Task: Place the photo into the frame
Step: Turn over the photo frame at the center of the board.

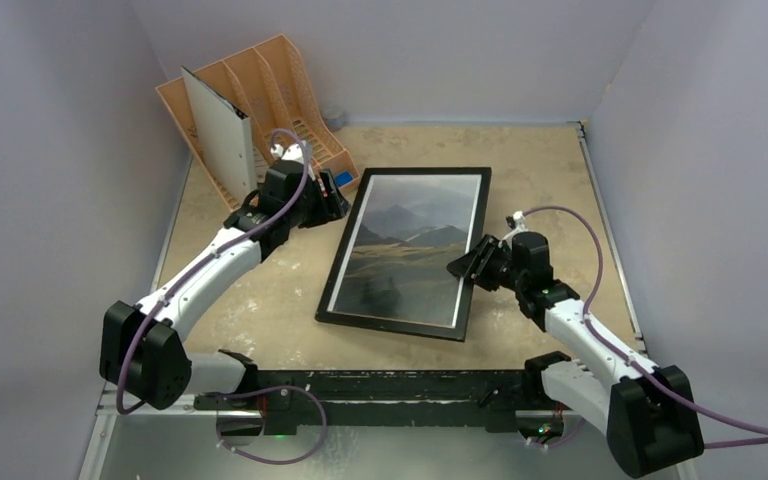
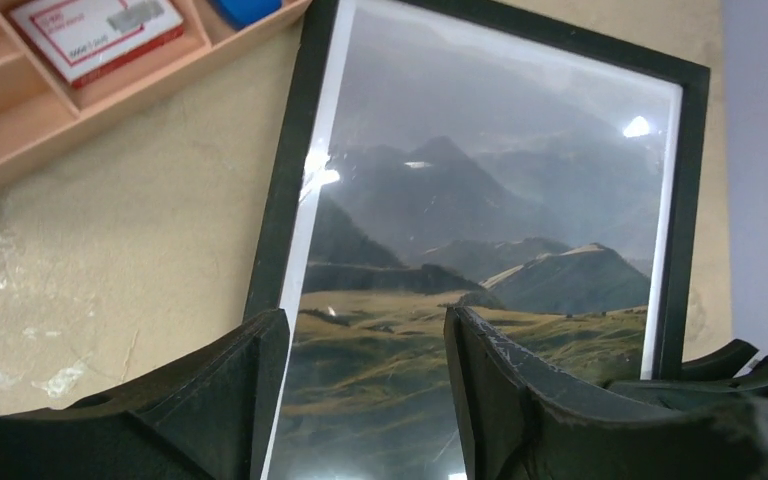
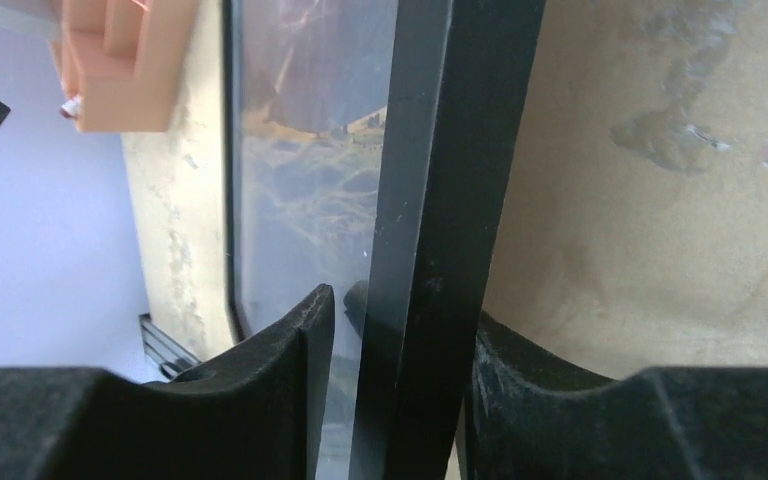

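The frame [image 1: 420, 172] is tilted, its right edge off the table, with its black rim up. The photo [image 1: 410, 245] of dark mountains and a yellow-green plain shows inside it under the glass. My left gripper [image 1: 338, 200] is open and empty, well above the table near the frame's upper left edge. In the left wrist view its left fingertip is at the photo's [image 2: 480, 220] white left border and the frame's rim [image 2: 280, 200]. My right gripper [image 1: 470, 265] is at the frame's right edge. In the right wrist view the rim [image 3: 440, 200] runs between its fingers [image 3: 300, 380]: the right finger touches it and a gap shows on the glass side.
An orange file organiser [image 1: 290, 75] stands at the back left with a pale board [image 1: 218, 135] upright in it. A red-and-white box [image 2: 95, 30] and a blue object [image 2: 245, 10] lie in its tray. Grey walls close in the table. A black rail [image 1: 390, 385] runs along the near edge.
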Motion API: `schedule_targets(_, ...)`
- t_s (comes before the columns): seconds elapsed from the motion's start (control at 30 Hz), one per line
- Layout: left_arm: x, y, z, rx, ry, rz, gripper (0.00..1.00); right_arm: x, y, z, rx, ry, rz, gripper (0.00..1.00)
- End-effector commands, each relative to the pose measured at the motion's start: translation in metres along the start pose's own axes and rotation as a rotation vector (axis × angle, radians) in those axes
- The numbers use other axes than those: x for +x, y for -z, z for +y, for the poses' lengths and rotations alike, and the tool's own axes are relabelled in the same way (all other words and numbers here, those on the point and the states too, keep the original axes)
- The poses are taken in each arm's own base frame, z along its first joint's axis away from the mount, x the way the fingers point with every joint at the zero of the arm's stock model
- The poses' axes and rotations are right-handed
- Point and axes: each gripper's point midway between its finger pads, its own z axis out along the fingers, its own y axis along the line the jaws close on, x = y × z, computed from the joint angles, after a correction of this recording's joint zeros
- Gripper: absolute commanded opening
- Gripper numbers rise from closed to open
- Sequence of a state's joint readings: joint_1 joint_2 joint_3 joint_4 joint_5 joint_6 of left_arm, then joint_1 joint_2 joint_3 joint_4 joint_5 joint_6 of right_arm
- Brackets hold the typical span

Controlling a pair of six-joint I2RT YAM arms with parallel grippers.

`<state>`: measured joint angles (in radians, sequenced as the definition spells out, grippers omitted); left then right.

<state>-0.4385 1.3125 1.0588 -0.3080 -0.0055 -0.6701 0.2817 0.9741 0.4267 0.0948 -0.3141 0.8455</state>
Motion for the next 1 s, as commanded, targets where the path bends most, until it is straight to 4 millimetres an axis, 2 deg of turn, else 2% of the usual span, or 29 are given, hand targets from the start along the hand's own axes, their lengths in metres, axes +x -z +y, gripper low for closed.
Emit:
schedule_targets(0.0, 0.021, -0.011, 0.022, -0.057, 0.009, 0.046, 0.61, -0.004, -0.002, 0.006, -0.084, 0.11, -0.034, 0.49)
schedule_targets(0.13, 0.042, -0.02, 0.035, -0.084, 0.017, 0.095, 0.61, 0.001, -0.007, -0.013, -0.045, 0.086, -0.04, 0.57)
schedule_targets(0.33, 0.061, -0.032, 0.053, -0.134, 0.017, 0.138, 0.61, 0.001, -0.01, -0.049, 0.094, 0.048, -0.086, 0.84)
schedule_targets(0.4, 0.065, -0.035, 0.057, -0.148, 0.018, 0.144, 0.61, -0.003, -0.009, -0.057, 0.143, 0.043, -0.108, 0.9)
schedule_targets(0.57, 0.075, -0.044, 0.065, -0.166, 0.022, 0.163, 0.62, -0.014, -0.002, -0.068, 0.244, 0.031, -0.148, 0.94)
schedule_targets(0.7, 0.084, -0.05, 0.077, -0.204, 0.025, 0.178, 0.68, -0.021, 0.003, -0.074, 0.315, 0.01, -0.165, 0.94)
schedule_targets(0.8, 0.09, -0.053, 0.088, -0.246, 0.026, 0.178, 0.73, -0.026, 0.003, -0.074, 0.339, -0.018, -0.183, 0.94)
schedule_targets(0.97, 0.102, -0.058, 0.099, -0.263, 0.025, 0.19, 0.77, -0.025, -0.002, -0.073, 0.344, -0.035, -0.151, 0.93)
